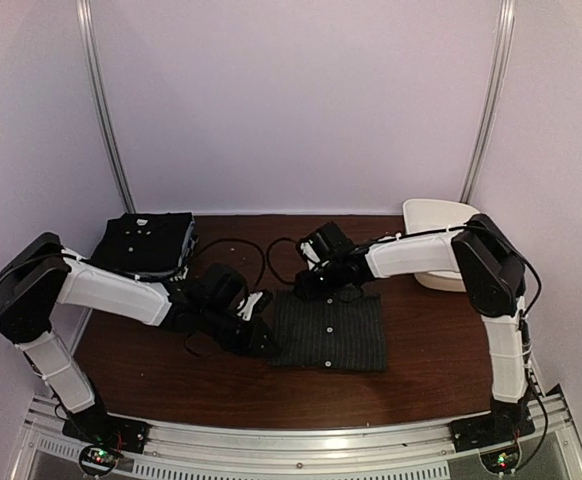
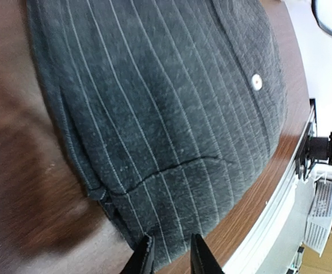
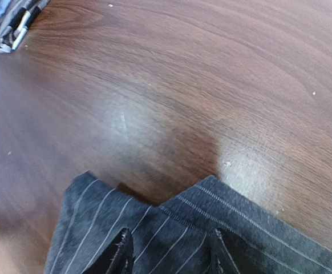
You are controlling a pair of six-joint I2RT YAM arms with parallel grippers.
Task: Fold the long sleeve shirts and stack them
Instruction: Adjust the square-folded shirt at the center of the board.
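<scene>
With a stack of folded shirts (image 1: pixel 149 240) beyond your left gripper (image 2: pixel 171 241), grip unclear, the pinstriped shirt (image 1: pixel 336 335) under your parted right gripper (image 3: pixel 170 242) awaits stacking.

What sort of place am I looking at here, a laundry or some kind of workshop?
Probably a robot test booth, not a laundry: plain pale walls with metal posts, two robot arms bolted to a rail at the edge of a wooden table, one pinstriped shirt laid between them.
</scene>
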